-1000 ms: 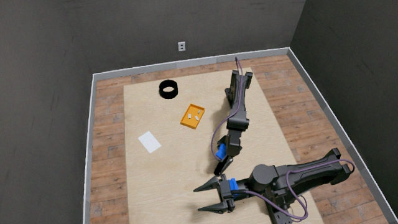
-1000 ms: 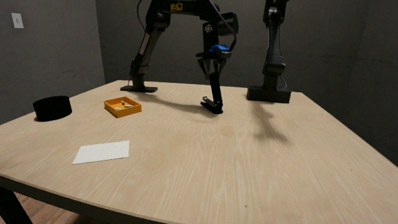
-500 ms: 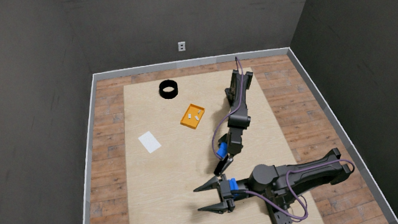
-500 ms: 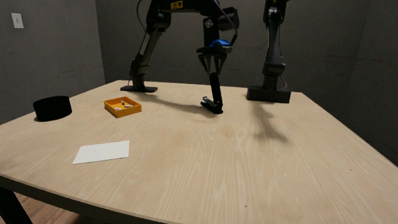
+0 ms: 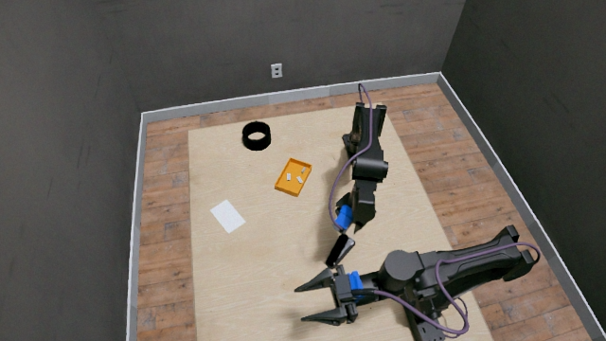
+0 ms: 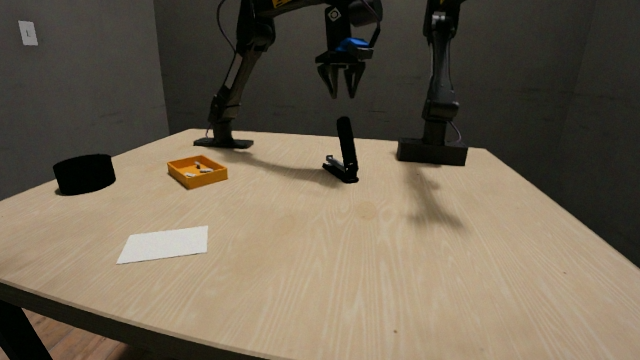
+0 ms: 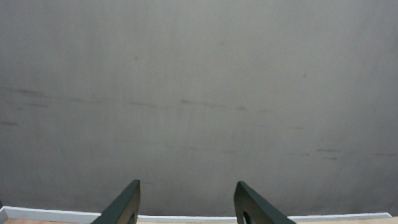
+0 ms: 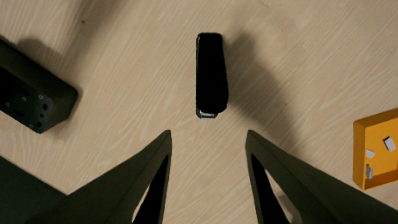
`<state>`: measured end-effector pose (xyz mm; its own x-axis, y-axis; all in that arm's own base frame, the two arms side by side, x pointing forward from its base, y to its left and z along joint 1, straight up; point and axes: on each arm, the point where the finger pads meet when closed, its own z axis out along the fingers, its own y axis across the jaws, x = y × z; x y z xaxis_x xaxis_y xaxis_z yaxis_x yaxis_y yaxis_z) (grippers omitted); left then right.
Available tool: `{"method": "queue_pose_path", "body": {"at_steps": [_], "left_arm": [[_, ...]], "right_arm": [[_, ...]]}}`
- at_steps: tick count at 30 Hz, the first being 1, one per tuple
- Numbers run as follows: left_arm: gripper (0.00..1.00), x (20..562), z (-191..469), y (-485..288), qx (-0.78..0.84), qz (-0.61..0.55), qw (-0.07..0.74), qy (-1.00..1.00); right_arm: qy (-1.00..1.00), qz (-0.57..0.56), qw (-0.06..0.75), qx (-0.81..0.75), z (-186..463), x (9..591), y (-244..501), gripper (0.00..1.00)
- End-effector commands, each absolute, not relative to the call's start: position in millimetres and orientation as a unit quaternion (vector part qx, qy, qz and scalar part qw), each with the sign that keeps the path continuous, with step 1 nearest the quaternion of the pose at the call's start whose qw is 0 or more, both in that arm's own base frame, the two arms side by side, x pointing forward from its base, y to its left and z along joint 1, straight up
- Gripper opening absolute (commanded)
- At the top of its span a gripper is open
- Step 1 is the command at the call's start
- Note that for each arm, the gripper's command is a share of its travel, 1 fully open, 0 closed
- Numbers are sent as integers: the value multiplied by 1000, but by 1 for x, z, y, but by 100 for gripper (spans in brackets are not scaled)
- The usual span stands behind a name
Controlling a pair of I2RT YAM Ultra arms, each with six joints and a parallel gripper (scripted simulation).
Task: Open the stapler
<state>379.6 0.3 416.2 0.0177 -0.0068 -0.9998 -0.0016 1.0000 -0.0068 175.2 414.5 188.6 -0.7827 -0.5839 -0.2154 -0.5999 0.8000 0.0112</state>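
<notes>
The black stapler (image 5: 339,250) stands on the table with its cover raised close to upright over its thin base (image 6: 336,167). It also shows in the exterior view (image 6: 346,149) and from above in the right wrist view (image 8: 211,82). My right gripper (image 5: 350,228) hangs open and empty well above the stapler and does not touch it (image 6: 342,80) (image 8: 208,134). My left gripper (image 5: 299,304) is open and empty, held high off the table near the front edge. In the left wrist view (image 7: 187,183) it faces only the grey wall.
An orange tray (image 5: 294,176) with small staples lies left of the stapler. A black ring (image 5: 257,135) sits at the far left and a white card (image 5: 227,216) lies nearer the front. The left arm's base (image 6: 432,151) stands right of the stapler.
</notes>
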Motion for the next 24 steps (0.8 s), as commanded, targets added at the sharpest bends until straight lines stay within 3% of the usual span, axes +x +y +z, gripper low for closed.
{"method": "queue_pose_path", "body": {"at_steps": [1,10,24], "left_arm": [[57,383,409,3,-2,2,709,705],[57,383,409,3,-2,2,709,705],[57,383,409,3,-2,2,709,705]], "right_arm": [[937,64,141,-313,205,185,427,50],[891,151,289,-317,210,192,495,50],[829,205,407,-324,198,175,525,50]]}}
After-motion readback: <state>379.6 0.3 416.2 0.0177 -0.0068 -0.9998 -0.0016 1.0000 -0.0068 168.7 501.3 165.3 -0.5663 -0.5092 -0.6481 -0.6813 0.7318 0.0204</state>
